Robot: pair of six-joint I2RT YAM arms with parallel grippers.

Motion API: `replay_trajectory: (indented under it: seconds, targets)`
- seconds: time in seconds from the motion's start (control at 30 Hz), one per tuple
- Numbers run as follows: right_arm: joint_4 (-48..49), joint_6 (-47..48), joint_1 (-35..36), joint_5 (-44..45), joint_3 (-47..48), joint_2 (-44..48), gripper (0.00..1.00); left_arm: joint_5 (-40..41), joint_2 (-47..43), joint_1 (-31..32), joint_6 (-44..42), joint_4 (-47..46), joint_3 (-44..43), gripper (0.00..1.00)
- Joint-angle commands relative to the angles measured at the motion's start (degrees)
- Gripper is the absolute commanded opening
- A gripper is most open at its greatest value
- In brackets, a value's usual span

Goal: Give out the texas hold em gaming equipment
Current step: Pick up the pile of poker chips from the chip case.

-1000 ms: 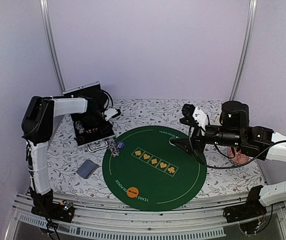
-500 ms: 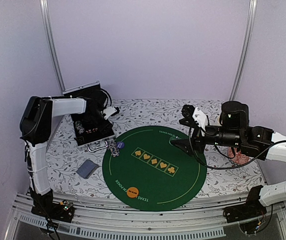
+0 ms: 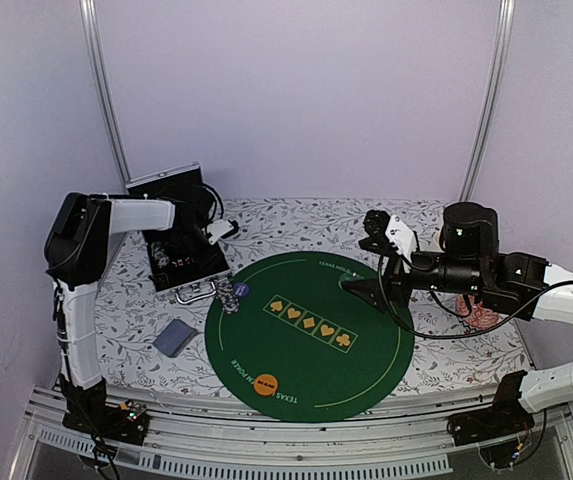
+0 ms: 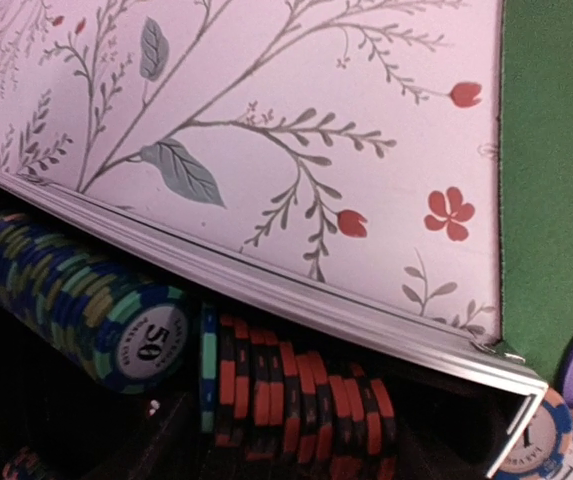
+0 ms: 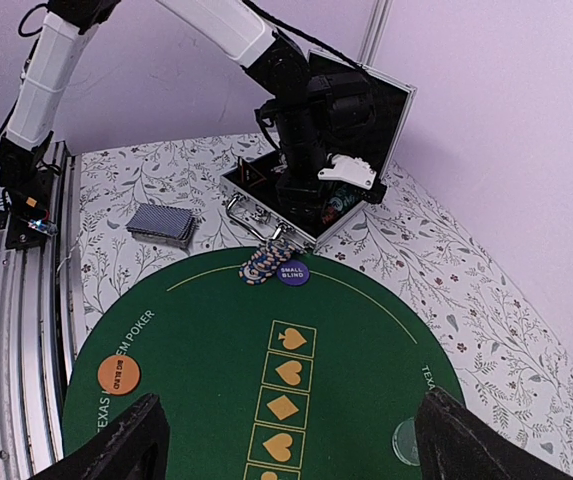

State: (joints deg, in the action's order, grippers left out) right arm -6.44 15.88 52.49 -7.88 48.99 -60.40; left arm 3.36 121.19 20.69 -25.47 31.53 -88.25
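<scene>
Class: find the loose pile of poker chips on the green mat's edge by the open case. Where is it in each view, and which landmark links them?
Top external: pile of chips at the left edge of the green mat, beside the case.
Left wrist: bottom right corner, cut off by the frame.
Right wrist: upper middle, on the mat's far edge.
Shared landmark: the purple disc beside the pile.

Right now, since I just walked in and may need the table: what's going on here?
The left hand reaches into the open chip case, among rows of chips; whether it holds any is unclear. The right hand hovers open and empty over the green poker mat, where a chip stack and orange disc sit.
</scene>
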Motion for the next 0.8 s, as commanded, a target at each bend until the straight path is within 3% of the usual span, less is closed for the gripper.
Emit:
replay_trajectory:
  seconds: [0.0, 0.1, 0.2, 0.27, 0.33, 0.63, 0.77]
  targets:
    - [-0.7, -0.7, -0.1, -0.2, 0.0, 0.7, 0.88, -2.0, 3.1, -0.6, -0.5, 2.1, -0.5, 0.60]
    - [-0.7, -0.7, -0.2, -0.3, 0.0, 0.7, 0.88, -1.9, 4.3, -0.7, -0.1, 2.5, -0.4, 0.54]
    - [-0.8, -0.7, -0.1, -0.2, 0.1, 0.8, 0.88, -3.1, 4.1, -0.8, 0.3, 2.4, -0.5, 0.41]
    - [-0.8, -0.8, -0.2, -0.1, 0.1, 0.9, 0.88, -4.2, 3.3, -0.8, 0.5, 2.4, -0.6, 0.24]
    - [-0.8, -0.8, -0.1, -0.1, 0.1, 1.1, 0.88, -4.5, 2.1, -0.8, 1.0, 2.4, -0.7, 0.00]
    - [-0.2, -1.3, -0.2, 0.3, 0.2, 1.4, 0.88, -6.6, -9.8, -0.8, 6.1, 2.1, -1.2, 0.00]
    - [0.2, -1.6, -0.1, 1.3, 0.7, 1.3, 0.88, -9.7, -16.9, -0.7, 12.4, 2.1, -0.9, 0.00]
